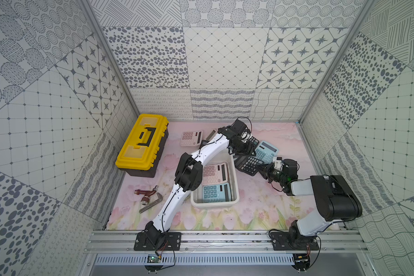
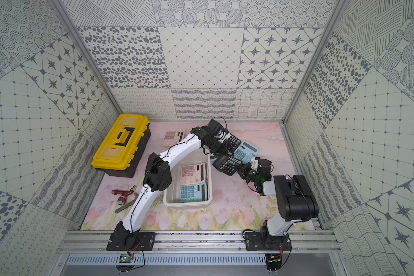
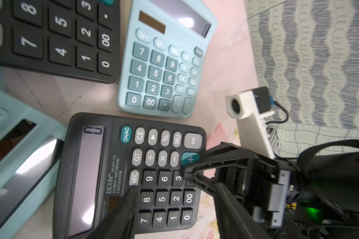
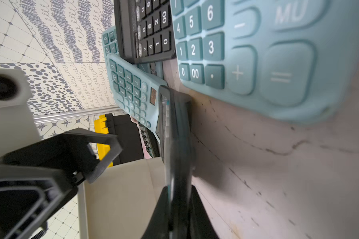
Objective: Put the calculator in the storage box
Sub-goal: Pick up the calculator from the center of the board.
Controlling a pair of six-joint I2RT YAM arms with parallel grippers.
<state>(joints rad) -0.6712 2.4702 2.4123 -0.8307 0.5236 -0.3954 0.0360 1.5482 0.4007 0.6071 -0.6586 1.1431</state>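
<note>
As seen from above, grasp step: black calculator (image 1: 247, 165) outside, just beside storage box (image 1: 213, 205), right gripper (image 1: 262, 170) at its edge; left gripper (image 1: 245, 150) grip untellable. Left wrist: jaws open, not gripping. Right wrist: edge pinched. Next, likely: lift over rim.

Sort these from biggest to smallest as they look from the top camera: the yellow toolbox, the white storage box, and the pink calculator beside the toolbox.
1. yellow toolbox
2. white storage box
3. pink calculator beside the toolbox
</note>
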